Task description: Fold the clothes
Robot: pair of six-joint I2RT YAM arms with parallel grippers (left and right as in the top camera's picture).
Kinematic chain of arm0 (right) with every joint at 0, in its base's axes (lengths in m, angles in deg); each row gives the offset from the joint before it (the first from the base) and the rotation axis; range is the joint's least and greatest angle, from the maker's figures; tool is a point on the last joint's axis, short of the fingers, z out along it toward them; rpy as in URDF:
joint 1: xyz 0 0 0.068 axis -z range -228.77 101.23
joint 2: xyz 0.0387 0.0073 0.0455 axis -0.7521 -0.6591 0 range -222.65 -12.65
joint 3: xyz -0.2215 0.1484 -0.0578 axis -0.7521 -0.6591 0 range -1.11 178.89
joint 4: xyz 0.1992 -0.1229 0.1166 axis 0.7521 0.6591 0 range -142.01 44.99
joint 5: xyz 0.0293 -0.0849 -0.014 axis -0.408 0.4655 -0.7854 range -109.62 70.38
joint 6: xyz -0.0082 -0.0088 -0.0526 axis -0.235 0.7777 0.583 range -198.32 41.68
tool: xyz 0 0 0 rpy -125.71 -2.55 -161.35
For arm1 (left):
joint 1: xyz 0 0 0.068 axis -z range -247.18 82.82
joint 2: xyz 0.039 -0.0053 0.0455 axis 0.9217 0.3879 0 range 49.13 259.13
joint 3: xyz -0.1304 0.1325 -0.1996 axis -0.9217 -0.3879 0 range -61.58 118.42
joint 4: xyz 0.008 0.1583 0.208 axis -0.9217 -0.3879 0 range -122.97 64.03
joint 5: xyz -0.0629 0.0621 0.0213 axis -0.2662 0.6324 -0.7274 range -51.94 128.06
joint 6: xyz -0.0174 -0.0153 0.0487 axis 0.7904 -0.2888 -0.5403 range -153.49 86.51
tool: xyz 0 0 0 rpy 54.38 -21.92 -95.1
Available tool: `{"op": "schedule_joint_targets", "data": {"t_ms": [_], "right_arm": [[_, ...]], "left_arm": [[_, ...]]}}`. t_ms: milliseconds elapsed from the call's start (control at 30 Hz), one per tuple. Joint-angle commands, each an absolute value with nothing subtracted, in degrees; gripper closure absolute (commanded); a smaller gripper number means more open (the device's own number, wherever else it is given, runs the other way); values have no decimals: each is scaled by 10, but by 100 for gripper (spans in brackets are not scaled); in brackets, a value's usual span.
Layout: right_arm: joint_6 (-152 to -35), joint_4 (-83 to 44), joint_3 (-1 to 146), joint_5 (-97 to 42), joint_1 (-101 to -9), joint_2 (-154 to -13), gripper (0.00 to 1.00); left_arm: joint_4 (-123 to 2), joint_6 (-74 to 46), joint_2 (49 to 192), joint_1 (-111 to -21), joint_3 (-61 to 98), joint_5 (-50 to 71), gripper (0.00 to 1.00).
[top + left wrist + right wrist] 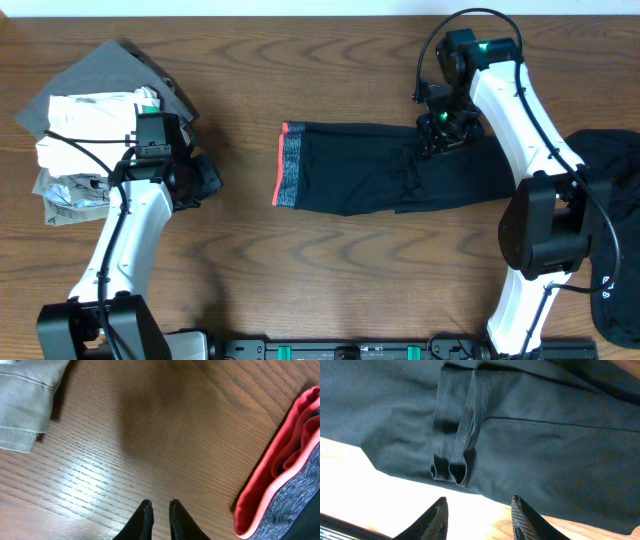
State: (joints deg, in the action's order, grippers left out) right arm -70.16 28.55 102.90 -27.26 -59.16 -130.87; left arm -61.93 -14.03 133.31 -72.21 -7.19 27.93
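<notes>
Long black trousers (380,180) with a grey, coral-edged waistband (291,165) lie doubled lengthwise mid-frame, seemingly ready for a crosswise fold: the right gripper (479,502) hangs open and empty above their hems, the left gripper (159,506) nearly closed, empty, left of the waistband.

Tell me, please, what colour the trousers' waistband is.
The waistband is mottled grey edged coral red, clearest in the left wrist view.

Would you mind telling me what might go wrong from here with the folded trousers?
The open right gripper hangs well above the trouser hems; coming down, a fingertip might snag them and undo the fold. The left gripper sits beside the stacked clothes; a swing might topple them.
</notes>
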Motion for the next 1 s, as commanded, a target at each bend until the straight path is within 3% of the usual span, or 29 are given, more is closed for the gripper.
{"op": "schedule_joint_targets", "data": {"t_ms": [0, 100, 267, 367, 767, 967], "right_arm": [[-699, 283, 1027, -272, -597, -1307, 60], [-699, 283, 1027, -271, -597, -1307, 60], [-702, 276, 1027, -271, -595, -1307, 59], [-710, 273, 1027, -271, -596, -1307, 59], [-710, 272, 1027, -271, -596, -1307, 58], [-710, 271, 1027, -271, -596, -1307, 58]], "left_arm": [[-621, -146, 1327, -722, -65, 281, 85], [-616, -154, 1327, -721, -65, 274, 76], [-579, -202, 1336, -702, -65, 198, 34], [-566, -213, 1357, -683, -65, 179, 22], [-447, -234, 1485, -639, -65, -9, 14], [-421, -232, 1539, -639, -65, -20, 13]]}}
